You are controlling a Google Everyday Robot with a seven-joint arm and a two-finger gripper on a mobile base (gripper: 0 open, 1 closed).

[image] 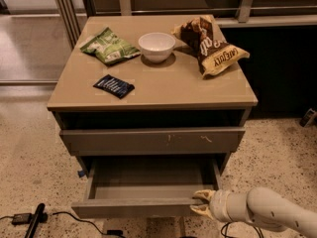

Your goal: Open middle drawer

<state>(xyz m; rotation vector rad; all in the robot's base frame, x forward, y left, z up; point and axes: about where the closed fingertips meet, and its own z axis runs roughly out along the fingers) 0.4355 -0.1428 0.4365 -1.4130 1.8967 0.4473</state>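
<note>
- Four things lie on the tan surface (163, 90) of a low cabinet; on the speckled floor (29, 157) at far left, a black cable (64, 214) runs past the cabinet's foot.
- Green snack bag (109, 46): flat near the back left corner, just left of the bowl.
- Dark blue packet (114, 86): flat toward the front left corner, in front of the green bag and apart from it.
- White bowl (156, 46): upright near the middle of the back edge, between the two bags.
- Brown and yellow chip bag (210, 46): crumpled at the back right corner, its yellow end pointing toward the right edge, just beside the bowl.
- Scratched drawer front (148, 141): below the front edge of the surface, with pale marks right of its middle and a dark gap above it.
- Middle drawer (133, 208): below the scratched front and pulled well out toward the camera, so its flat grey inside shows from above; its plain front panel sits lowest in view.
- Gripper (198, 203): at the right end of the middle drawer's front panel, on a pale rounded arm (267, 213) that comes in from the lower right. The jaws stand apart, one yellowish tip at the panel's top edge and the other lower, by its face; I cannot tell whether they press on the panel.
</note>
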